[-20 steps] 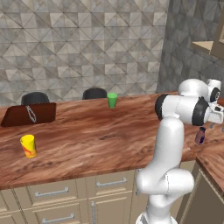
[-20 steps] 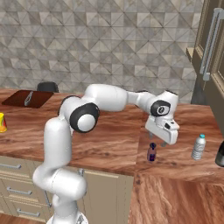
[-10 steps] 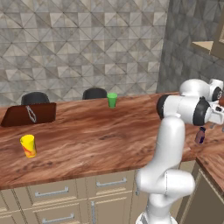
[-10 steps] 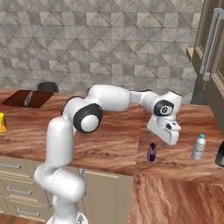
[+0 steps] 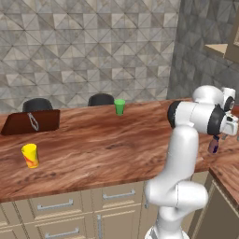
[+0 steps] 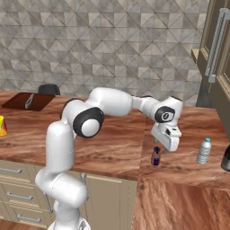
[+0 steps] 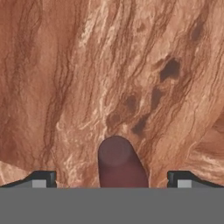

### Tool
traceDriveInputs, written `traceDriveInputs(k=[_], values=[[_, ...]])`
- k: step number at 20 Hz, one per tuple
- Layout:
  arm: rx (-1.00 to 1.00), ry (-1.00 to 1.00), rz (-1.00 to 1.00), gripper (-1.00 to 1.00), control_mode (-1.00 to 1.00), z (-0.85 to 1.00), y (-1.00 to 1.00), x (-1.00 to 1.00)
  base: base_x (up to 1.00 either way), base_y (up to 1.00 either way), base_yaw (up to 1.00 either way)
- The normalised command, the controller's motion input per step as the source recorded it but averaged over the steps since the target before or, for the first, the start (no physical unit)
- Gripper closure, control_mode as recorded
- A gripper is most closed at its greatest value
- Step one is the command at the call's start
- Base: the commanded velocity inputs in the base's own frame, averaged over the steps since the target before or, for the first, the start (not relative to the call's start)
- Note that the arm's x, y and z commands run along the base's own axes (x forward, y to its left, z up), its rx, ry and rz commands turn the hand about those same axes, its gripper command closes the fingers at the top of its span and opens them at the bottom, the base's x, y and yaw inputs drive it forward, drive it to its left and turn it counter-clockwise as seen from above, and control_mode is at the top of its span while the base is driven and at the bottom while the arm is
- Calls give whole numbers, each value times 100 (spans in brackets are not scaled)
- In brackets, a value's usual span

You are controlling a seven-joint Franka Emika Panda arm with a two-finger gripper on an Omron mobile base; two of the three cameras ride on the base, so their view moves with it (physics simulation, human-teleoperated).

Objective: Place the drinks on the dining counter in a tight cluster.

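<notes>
Gripper [image 6: 162, 151] sits directly above the short maroon-brown bottle [image 6: 156, 157], pointing down at the long reddish-brown wood-grain dining counter [image 6: 117, 148]. Jaws are spread wide, nothing held. In the hand view the bottle's rounded cap [image 7: 116, 154] sits centred between the 2 dark fingertips [image 7: 40, 178], clear gaps on both sides. The bottle stands upright, long axis vertical, in line with the approach. So my read: a straight drop along the hand axis should bracket it; no sideways correction looks needed.

Bottle stands near the counter's right end, close to the front edge. The clear blue-capped water bottle [image 6: 203, 151] stands further right, well apart from it. The dark wine bottle [image 6: 226, 158] is further right again.

- Wine bottle is cut off by the right edge of the right base view; neck not visible.
- In the left base view the maroon bottle [image 5: 214, 145] shows almost whole, just below the gripper.
- Hand view cuts the bottle body off at the bottom, so height of fingertips above the cap is hard to judge.
- Whether the fingertips are already below cap level: cannot tell.
</notes>
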Motion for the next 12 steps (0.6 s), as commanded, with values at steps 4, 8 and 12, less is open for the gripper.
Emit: traceDriveInputs(k=[4,8,12], values=[[-22,0,-10,-100,-100,-1,5,-5,0,0,0],[-10,0,-7,-100,-100,0,5,-4,0,0,0],[-1,0,-5,-100,-100,-3,2,-15,0,0,0]])
